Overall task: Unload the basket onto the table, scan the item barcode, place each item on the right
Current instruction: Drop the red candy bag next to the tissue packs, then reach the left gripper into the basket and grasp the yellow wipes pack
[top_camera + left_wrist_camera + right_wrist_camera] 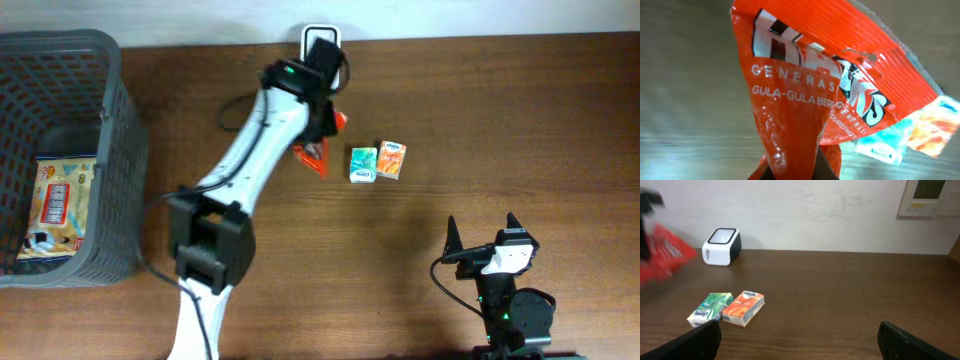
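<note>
**Inspector A:** Status of the scan?

**Inspector B:** Pickup is done. The left end effector [792,170] is pressed together, pinching the red snack bag [312,155]. The bag is held above the surface, near the scanner [320,40] at the far edge. Judged outstanding: releasing the bag.

**Inspector A:** The right end effector [481,222]?

**Inspector B:** Spread wide and empty, near the right near corner.

**Inspector A:** Differences between views?

**Inspector B:** Only the left wrist view shows the bag's print, with no barcode visible. Only the right wrist view shows the scanner's whole top window.

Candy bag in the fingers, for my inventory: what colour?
Candy bag: orange-red with white lettering, best in left wrist view.
</note>
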`<state>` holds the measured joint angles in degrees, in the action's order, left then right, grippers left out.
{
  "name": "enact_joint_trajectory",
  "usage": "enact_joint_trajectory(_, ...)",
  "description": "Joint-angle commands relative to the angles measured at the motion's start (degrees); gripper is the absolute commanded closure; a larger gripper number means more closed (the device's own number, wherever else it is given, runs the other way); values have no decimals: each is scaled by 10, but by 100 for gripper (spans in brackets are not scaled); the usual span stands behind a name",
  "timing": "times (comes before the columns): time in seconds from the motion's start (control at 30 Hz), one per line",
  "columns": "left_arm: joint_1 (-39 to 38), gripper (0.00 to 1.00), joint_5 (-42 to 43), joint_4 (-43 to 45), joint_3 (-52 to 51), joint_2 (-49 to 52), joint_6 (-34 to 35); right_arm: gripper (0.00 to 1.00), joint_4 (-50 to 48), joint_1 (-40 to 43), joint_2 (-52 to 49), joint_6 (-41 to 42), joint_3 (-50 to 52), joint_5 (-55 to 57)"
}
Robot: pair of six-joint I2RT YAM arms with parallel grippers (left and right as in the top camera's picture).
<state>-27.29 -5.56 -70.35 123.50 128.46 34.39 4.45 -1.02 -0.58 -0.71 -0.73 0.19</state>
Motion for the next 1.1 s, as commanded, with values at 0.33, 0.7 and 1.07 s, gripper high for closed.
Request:
enact_joint_trajectory(0.33, -101, 51, 78, 113, -3, 116, 0, 1, 3, -2, 4, -4, 4, 5)
enact_joint_trajectory(0.7, -5, 18, -80, -176, 423, 42, -191, 1, 3, -2, 4, -4, 4, 5)
enact_joint_trajectory(1.07, 329, 1, -31, -187, 446, -70, -270, 1, 3, -2, 4, -4, 4, 5)
